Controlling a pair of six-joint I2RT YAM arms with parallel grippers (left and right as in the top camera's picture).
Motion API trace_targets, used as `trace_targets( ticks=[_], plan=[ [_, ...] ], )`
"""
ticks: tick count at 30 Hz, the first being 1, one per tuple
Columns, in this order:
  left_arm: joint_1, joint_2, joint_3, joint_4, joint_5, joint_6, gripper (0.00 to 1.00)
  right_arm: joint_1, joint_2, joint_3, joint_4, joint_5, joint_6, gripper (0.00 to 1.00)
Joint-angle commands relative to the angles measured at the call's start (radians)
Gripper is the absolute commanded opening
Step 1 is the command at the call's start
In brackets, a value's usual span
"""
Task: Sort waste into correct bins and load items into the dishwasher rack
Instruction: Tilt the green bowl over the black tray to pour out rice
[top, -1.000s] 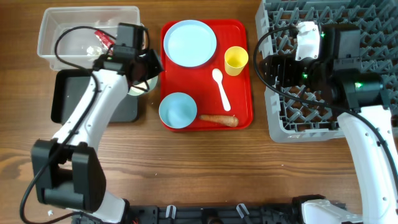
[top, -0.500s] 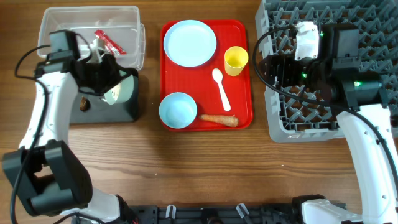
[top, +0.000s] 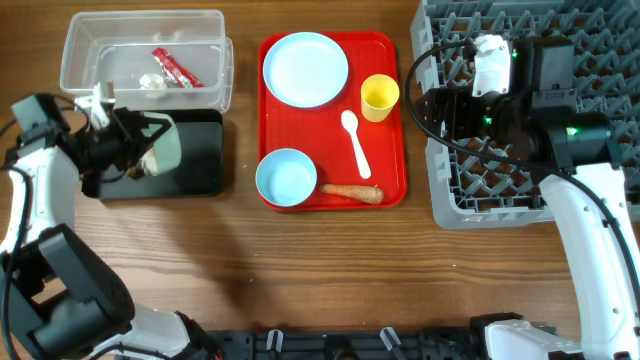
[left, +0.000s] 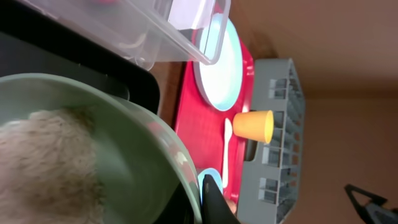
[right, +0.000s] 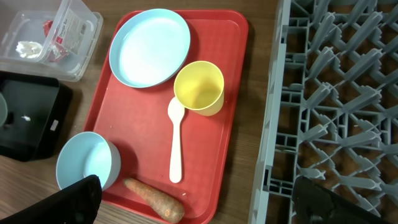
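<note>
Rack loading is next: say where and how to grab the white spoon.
Grip the white spoon by its thin handle, coming straight down and pinching across its width. It lies flat on the red tray, bare tray either side.

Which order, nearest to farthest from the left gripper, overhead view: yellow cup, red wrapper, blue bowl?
From the left gripper, holding the green bowl over the black tray:
1. red wrapper, in the clear tub, upper left.
2. blue bowl, red tray's lower left.
3. yellow cup, red tray's right edge.

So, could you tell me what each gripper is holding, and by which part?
Left gripper: the pale green bowl, by its rim. Right gripper: nothing, open.
</note>
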Motion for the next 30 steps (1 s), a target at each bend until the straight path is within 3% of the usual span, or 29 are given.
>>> trace_targets(
  ticks=[1,10,30],
  plan=[
    [0.023,-0.018,-0.056,0.054,0.105,0.023,0.04,0.007,0.008,0.021,0.004,0.005,0.019,1.00],
    [0.026,0.008,-0.078,0.093,0.110,0.024,0.04,0.010,0.010,0.021,0.002,0.005,0.040,1.00],
    [0.098,0.111,-0.079,0.134,0.398,-0.028,0.04,0.010,0.011,0.021,0.002,0.005,0.039,1.00]
  ],
)
